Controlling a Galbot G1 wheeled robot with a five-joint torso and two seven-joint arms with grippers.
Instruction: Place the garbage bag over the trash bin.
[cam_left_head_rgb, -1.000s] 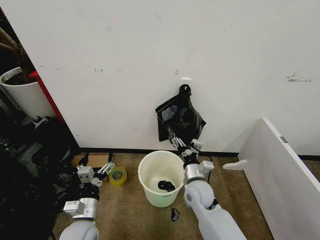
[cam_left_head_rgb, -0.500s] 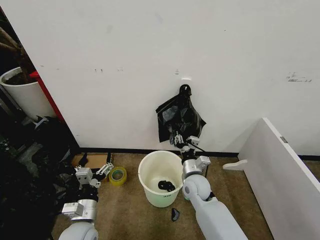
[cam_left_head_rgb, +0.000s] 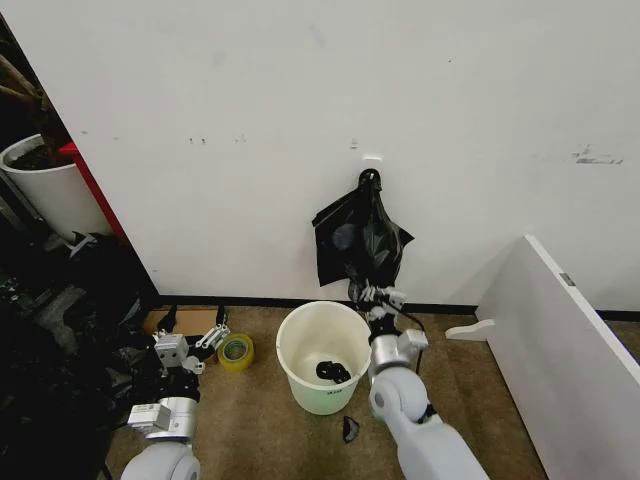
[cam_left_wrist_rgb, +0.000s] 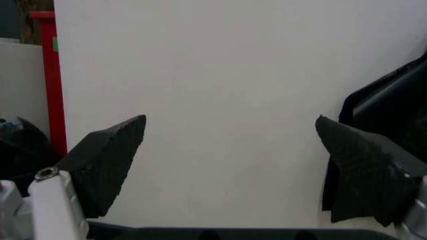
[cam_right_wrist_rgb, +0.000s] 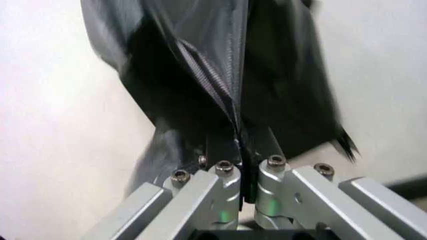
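- A white pot (cam_left_head_rgb: 45, 195) with dark soil stands at the far left, against a red post (cam_left_head_rgb: 92, 190) by the wall's end.
- Dark clutter (cam_left_head_rgb: 60, 330) covers the floor at the left edge below it.
- The left gripper (cam_left_head_rgb: 190, 352) is held well above the floor's left side, where a yellow tape roll (cam_left_head_rgb: 235, 351) lies. In the left wrist view its fingers (cam_left_wrist_rgb: 110, 160) stand wide apart with only white wall between them; they hold nothing.
- The bin (cam_left_head_rgb: 322, 357) stands on the brown floor close to the wall, about mid-floor, upright and open at the top. A small black scrap (cam_left_head_rgb: 332, 371) lies on its bottom, and another black scrap (cam_left_head_rgb: 349, 429) lies on the floor just in front of it.
- The bag (cam_left_head_rgb: 360, 240) hangs on the wall from a hook (cam_left_head_rgb: 371, 176), above and a little right of the bin; it is not on the bin.
- The right gripper (cam_left_head_rgb: 375, 296) reaches up at the bag's lower edge, just beside the bin's far right rim. In the right wrist view its fingers (cam_right_wrist_rgb: 230, 150) are pressed together with a fold of the bag's plastic (cam_right_wrist_rgb: 220, 75) pinched between them.
- A white board (cam_left_head_rgb: 560, 340) leans at the floor's right side, well apart from the bin.
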